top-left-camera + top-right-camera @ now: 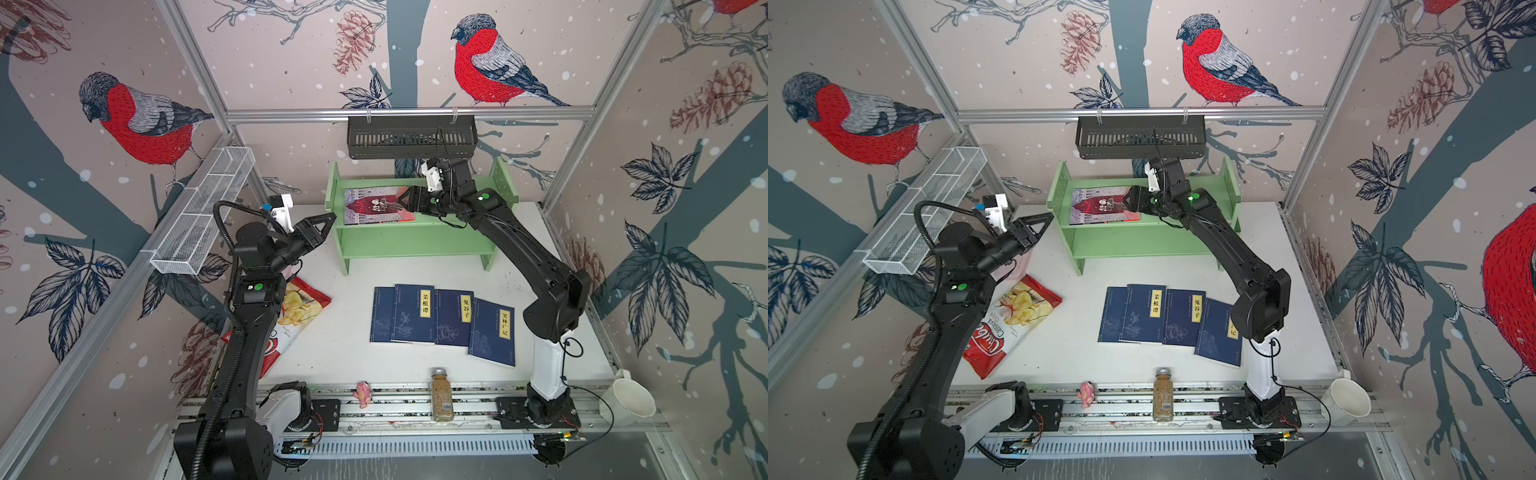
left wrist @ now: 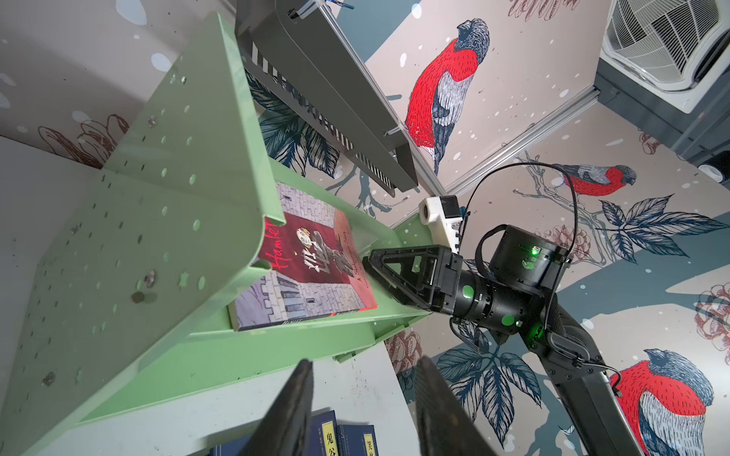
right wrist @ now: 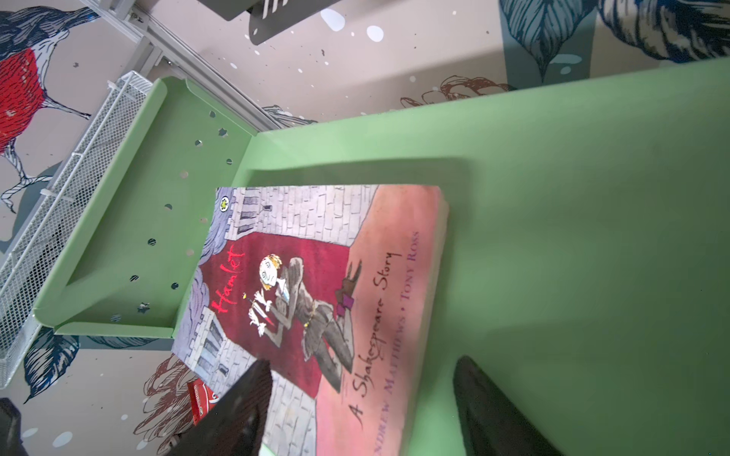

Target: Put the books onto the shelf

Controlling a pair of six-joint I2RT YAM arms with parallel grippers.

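A pink-red book point(image 1: 374, 206) point(image 1: 1100, 206) point(image 2: 308, 268) point(image 3: 316, 296) lies flat on the top tier of the light green shelf point(image 1: 415, 241) point(image 1: 1142, 243), toward its left side panel. My right gripper point(image 1: 401, 199) point(image 1: 1129, 199) point(image 3: 363, 363) is open at the book's right end, one finger over the cover and the other over bare shelf. Several dark navy books point(image 1: 442, 318) point(image 1: 1167, 318) point(image 2: 343, 438) overlap in a row on the white table in front of the shelf. Left of the shelf, my left gripper point(image 1: 332, 217) point(image 1: 1050, 216) point(image 2: 365, 362) hangs open and holds nothing.
A black slotted basket point(image 1: 411, 137) hangs just above the shelf, close over the right wrist. A white wire mesh basket point(image 1: 203, 212) lines the left wall. A red chips bag point(image 1: 299, 311) lies under the left arm. A spice jar point(image 1: 441, 395), pink toy point(image 1: 363, 392) and white cup point(image 1: 629, 399) stand along the front rail.
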